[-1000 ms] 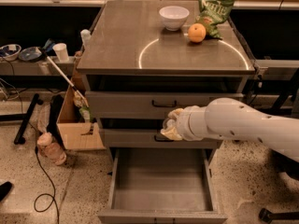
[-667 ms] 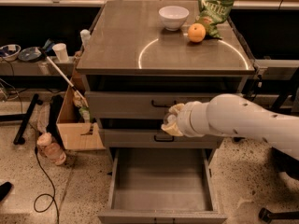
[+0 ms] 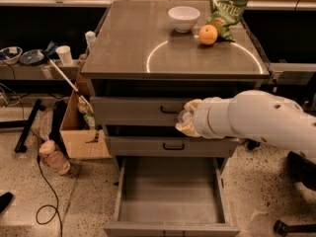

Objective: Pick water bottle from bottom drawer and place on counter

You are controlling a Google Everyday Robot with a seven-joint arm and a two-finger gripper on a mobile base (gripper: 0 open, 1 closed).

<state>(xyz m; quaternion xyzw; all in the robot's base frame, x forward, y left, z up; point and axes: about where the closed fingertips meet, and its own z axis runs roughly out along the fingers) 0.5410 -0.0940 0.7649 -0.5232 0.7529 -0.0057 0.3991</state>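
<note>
My gripper [image 3: 184, 119] sits at the end of the white arm [image 3: 256, 120], in front of the top and middle drawer fronts. Its yellowish fingers [image 3: 191, 105] are shut around a small clear object that looks like the water bottle [image 3: 182, 117], most of which is hidden by them. Below, the bottom drawer [image 3: 170, 194] is pulled out, and its plain grey inside holds nothing. The counter [image 3: 128, 38], with its bright circular arc, lies above and behind the gripper.
A white bowl [image 3: 183, 18], an orange [image 3: 208, 34] and a green chip bag [image 3: 226, 11] stand at the counter's back right. Left of the cabinet are a cardboard box [image 3: 81, 135], a pinkish bottle [image 3: 53, 158] on the floor and a cluttered side shelf [image 3: 34, 70].
The gripper has risen a little, from the middle drawer front toward the top drawer front, still holding the clear object. The drawer and the counter items have not moved.
</note>
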